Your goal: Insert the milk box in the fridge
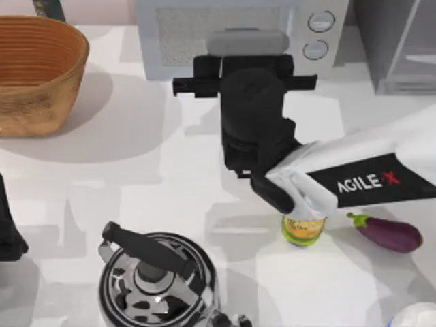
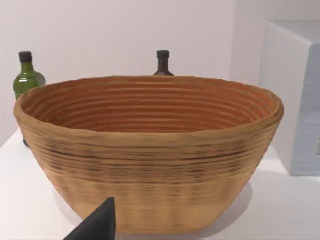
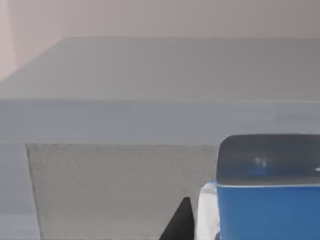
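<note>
- Milk box sat at our right tool, close before the microwave; whether the grip held, we could not tell.
- Swinging toward the fridge, it risked striking the microwave.

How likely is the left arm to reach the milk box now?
Unlikely: the left gripper sits at the table's left edge, while the right gripper crowds the milk box by the microwave.
</note>
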You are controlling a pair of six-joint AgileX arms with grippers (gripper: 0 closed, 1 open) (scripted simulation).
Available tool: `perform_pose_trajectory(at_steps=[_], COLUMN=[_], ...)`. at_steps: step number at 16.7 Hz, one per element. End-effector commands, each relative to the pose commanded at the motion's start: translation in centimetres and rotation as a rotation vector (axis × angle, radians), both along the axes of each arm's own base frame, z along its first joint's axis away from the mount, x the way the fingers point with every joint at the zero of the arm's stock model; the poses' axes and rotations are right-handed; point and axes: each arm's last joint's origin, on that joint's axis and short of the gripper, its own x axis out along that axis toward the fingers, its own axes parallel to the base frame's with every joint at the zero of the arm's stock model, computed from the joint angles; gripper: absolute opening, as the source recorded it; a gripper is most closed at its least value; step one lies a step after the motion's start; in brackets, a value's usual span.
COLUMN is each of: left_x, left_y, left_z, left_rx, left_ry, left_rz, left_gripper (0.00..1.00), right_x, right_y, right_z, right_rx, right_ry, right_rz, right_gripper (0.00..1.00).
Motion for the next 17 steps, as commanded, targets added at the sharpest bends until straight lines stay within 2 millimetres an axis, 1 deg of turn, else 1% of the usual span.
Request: perform_pose_trajectory(at_steps=[1,3,5,6,8,11,13,17], left_x=[0.0,0.0,0.0,0.0,0.0,0.0,0.0,0.0], left_y=[0.0,0.0,0.0,0.0,0.0,0.0,0.0,0.0], left_z=[0.0,0.0,0.0,0.0,0.0,0.0,0.0,0.0], left_rx=[0.000,0.000,0.000,0.000,0.000,0.000,0.000,0.000], left_ry=[0.000,0.000,0.000,0.000,0.000,0.000,0.000,0.000], left_rz=[0.000,0.000,0.000,0.000,0.000,0.000,0.000,0.000], left_gripper=[1.00,1.00,1.00,1.00,1.00,1.00,1.00,1.00], right_x=[0.0,-0.1,-0.9,-1.5,-3.5,-6.6,-8.3,-12.1], right_y=[-1.0,-3.6,-7.1,-9.0,-12.5,-16.7,-18.9,-22.5], right_z=[0.4,1.4,2.3,2.7,3.8,5.3,5.6,5.3], right_rx=[-0.005,-0.021,-0.045,-0.054,-0.057,-0.044,-0.038,-0.028], right_ry=[0.008,0.032,0.074,0.096,0.124,0.129,0.135,0.143], right_rz=[0.008,0.027,0.058,0.075,0.103,0.126,0.131,0.143], right_gripper=[0.00,0.00,0.00,0.00,0.00,0.00,0.00,0.00])
